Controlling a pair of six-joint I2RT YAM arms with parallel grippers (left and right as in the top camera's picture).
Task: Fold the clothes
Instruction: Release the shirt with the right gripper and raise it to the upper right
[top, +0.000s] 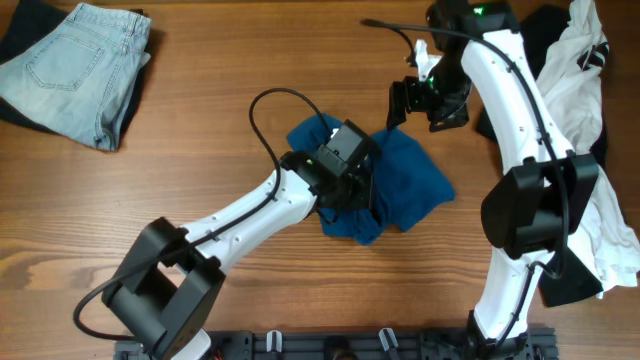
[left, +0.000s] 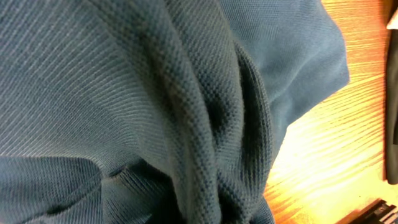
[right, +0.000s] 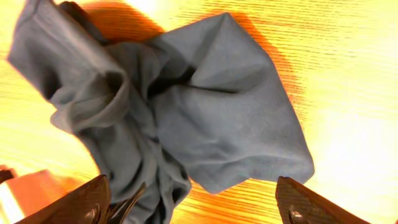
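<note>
left gripper (top: 345, 165) was closed on the bunched shirt (top: 412, 188) on the desk (top: 200, 130), right gripper (right: 193, 190) hung open above it.

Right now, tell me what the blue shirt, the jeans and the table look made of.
The shirt: soft matte knit, likely cotton piqué; fine pebbled weave, limp folds.
The jeans: pale washed denim; stitched pocket and seams.
The table: wood or wood-look laminate, smooth, faint sheen; long grain lines.

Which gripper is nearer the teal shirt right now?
Left. The left gripper sits on the shirt, shut on bunched fabric. The right gripper hangs open above the shirt's far edge, not touching.
</note>
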